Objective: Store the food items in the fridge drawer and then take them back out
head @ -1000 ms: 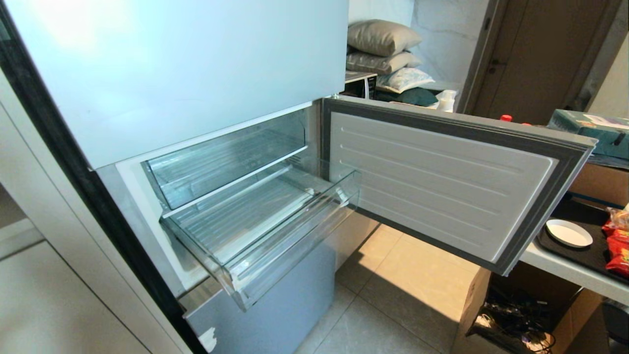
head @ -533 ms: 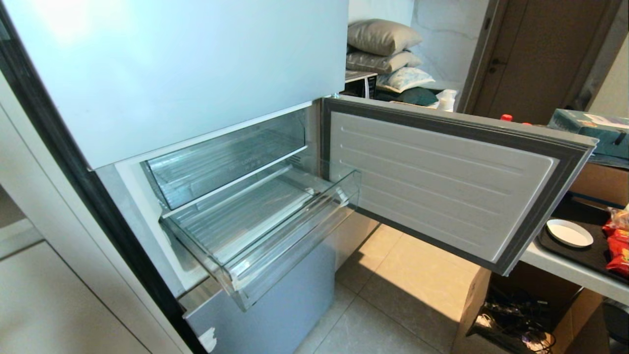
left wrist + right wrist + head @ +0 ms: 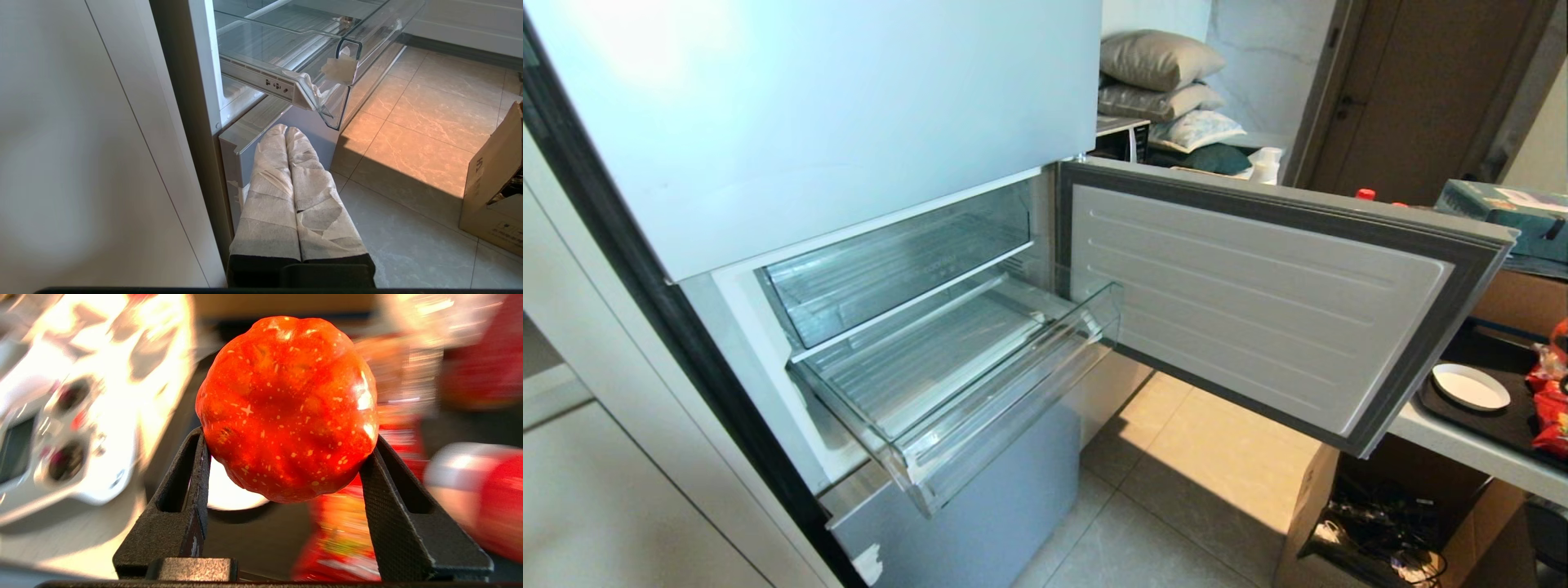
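Note:
The food item, a small ribbed red-orange fruit (image 3: 286, 404), sits between the black fingers of my right gripper (image 3: 289, 436), which is shut on its sides. It hangs above a dark tray, with a white dish (image 3: 229, 494) behind it. The fridge drawer (image 3: 980, 425), clear plastic, stands pulled out and holds nothing. Its corner with the white patch (image 3: 338, 68) shows in the left wrist view. My left gripper (image 3: 286, 128) is shut, its white-wrapped fingers pressed together, low by the fridge's bottom panel under the drawer (image 3: 347, 94).
The fridge door (image 3: 1258, 302) swings open to the right of the drawer. A clear upper bin (image 3: 890, 261) sits above it. At the right edge stands a table with a black tray (image 3: 1503, 416), a white dish (image 3: 1468, 386) and red snack packets (image 3: 1553, 416). A cardboard box (image 3: 1307, 523) stands on the floor.
A red-orange shape has come up at the right edge of the head view, above the snack packets. The drawer, the door and the left gripper have not moved.

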